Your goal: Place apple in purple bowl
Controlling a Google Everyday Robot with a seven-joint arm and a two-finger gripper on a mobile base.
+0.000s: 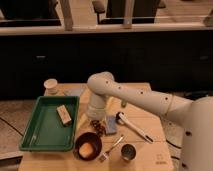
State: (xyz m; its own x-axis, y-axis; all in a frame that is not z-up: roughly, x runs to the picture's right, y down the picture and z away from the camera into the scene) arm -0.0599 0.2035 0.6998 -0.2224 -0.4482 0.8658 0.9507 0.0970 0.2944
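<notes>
The apple (86,149), orange-yellow, lies inside the dark purple bowl (80,141) at the front of the table. My gripper (95,117) hangs from the white arm above and just behind the bowl, clear of the apple. It stands over a dark reddish-brown lumpy cluster (97,126).
A green tray (37,131) with a tan block (63,114) lies to the left of the bowl. A metal cup (128,152) and a fork (113,147) are to its right. A blue packet (110,125), a white-handled tool (133,126) and a white cup (50,86) lie further back.
</notes>
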